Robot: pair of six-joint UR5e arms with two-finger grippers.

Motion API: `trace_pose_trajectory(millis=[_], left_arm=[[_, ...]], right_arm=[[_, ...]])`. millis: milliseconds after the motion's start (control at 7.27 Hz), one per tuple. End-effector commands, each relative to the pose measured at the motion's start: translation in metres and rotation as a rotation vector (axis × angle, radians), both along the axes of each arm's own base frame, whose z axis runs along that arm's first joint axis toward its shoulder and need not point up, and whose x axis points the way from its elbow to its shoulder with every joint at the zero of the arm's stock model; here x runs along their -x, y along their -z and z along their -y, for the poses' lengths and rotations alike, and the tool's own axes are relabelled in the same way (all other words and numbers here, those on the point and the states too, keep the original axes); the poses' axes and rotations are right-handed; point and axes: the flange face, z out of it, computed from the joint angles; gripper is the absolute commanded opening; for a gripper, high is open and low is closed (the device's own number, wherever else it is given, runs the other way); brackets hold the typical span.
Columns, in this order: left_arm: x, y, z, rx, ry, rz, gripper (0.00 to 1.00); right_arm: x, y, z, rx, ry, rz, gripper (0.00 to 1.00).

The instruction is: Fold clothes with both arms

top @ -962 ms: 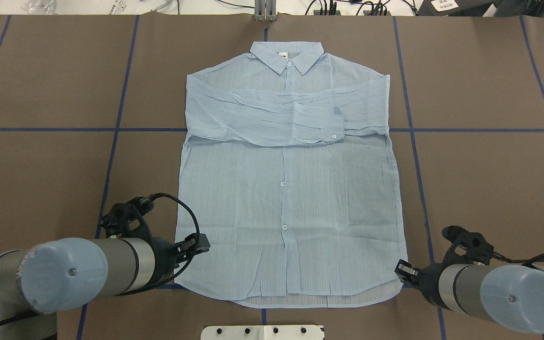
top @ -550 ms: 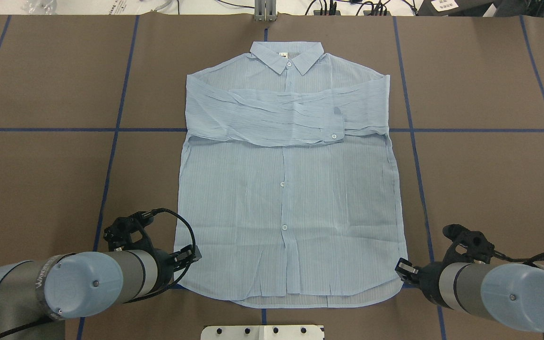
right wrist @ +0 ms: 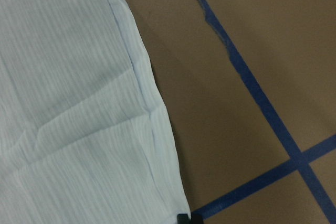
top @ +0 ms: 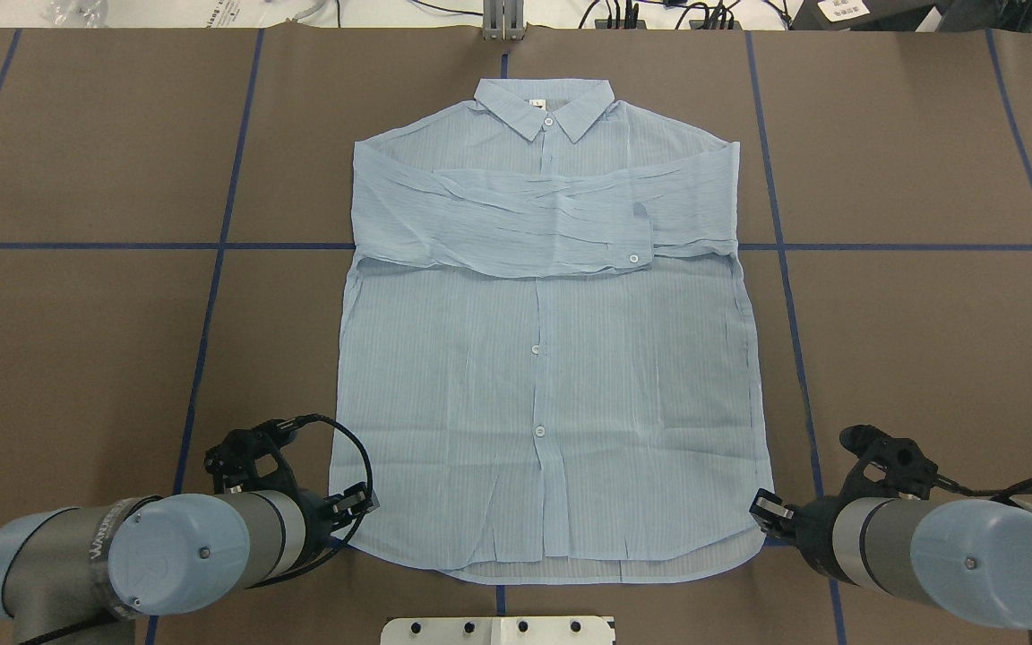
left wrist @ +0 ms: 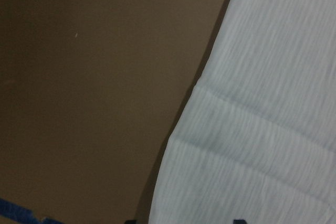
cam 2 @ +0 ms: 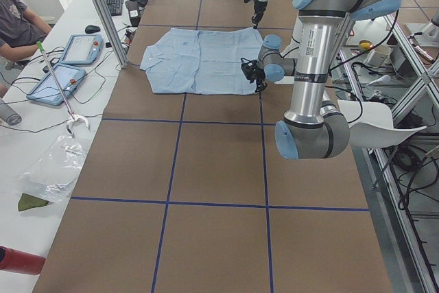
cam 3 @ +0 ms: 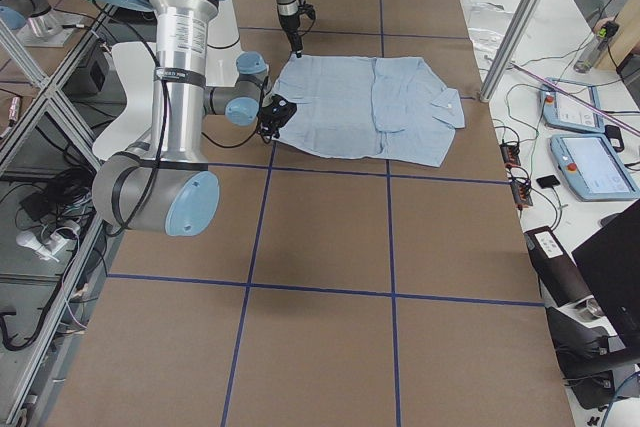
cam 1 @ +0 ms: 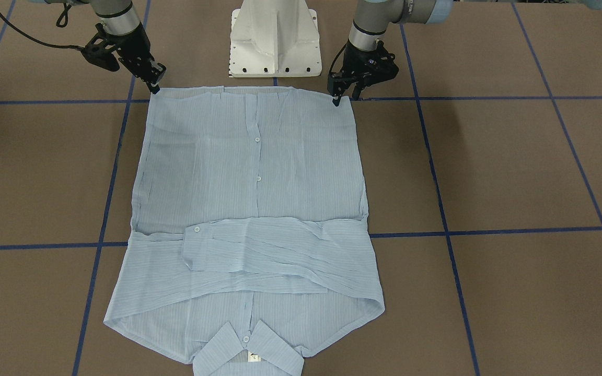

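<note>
The light-blue striped shirt (top: 543, 358) lies flat on the brown table, front up. Its collar is at the far side and both sleeves are folded across the chest (cam 1: 259, 250). My left gripper (top: 356, 503) is low at the near-left hem corner. It is open: in the left wrist view two finger tips stand apart at the bottom edge, with the shirt's side edge (left wrist: 178, 145) between them. My right gripper (top: 765, 512) is at the near-right hem corner. There the hem corner (right wrist: 173, 198) runs into a single centred finger tip, so it looks shut on the cloth.
The white pedestal base (cam 1: 274, 42) stands just to the near side of the hem, between the arms. Blue tape lines (top: 211, 296) cross the brown table cover. Beyond the collar lies a side table with tablets (cam 2: 72, 53), and a person (cam 2: 14, 18) sits there.
My left arm has drawn back toward the base and lowered, bringing its gripper from beside the shirt's left edge down to the hem corner. The right arm and the shirt have not moved.
</note>
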Motion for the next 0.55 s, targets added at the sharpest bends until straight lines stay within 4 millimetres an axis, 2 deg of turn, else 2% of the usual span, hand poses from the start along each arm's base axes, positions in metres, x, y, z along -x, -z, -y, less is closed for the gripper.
trace_pose_trajectory(millis=[0, 275, 412], left_arm=[[-0.0084, -0.0089, -0.0098, 0.012, -0.013, 0.019, 0.6], [-0.008, -0.0083, -0.0097, 0.031, 0.004, 0.014, 0.0], [-0.0066, -0.0062, -0.0091, 0.029, 0.005, 0.009, 0.0]], right_arm=[[-0.0007, -0.0004, 0.0002, 0.0, -0.001, -0.001, 0.0], [-0.0004, -0.0011, 0.0002, 0.0, -0.001, -0.002, 0.0], [-0.0004, -0.0011, 0.0002, -0.001, 0.0, -0.003, 0.0]])
